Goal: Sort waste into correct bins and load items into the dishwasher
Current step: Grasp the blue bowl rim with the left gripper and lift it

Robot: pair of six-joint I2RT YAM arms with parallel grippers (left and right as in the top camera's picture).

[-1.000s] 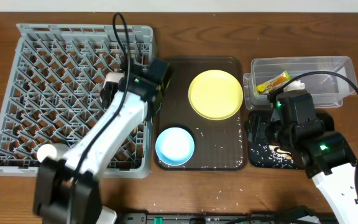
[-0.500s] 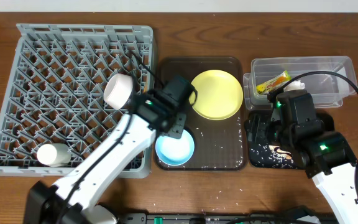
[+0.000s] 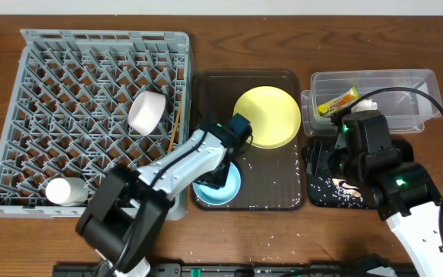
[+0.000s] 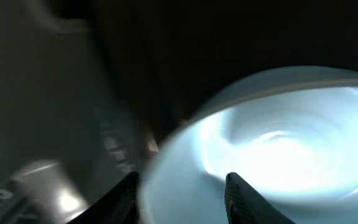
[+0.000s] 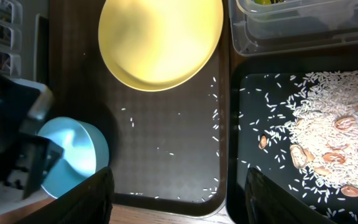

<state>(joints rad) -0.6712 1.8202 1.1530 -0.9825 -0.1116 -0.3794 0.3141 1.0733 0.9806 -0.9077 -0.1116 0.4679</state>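
Your left gripper (image 4: 182, 194) is at the 9 o'clock rim of the light blue bowl (image 3: 234, 185) on the brown tray (image 3: 275, 188). Its jaws are moderately apart, one finger outside the wall and one inside, and nothing is clamped yet. The bowl is round, so no axis matters, and the dish rack (image 3: 52, 92) lies at 9 o'clock from it. Your right gripper (image 5: 178, 194) hangs wide and empty off at 3 o'clock by the black tray (image 5: 253, 87), so the left is nearer. No writing is legible, and the snack wrapper (image 3: 337, 101) in the clear tub (image 3: 406, 85) has print too small to read.
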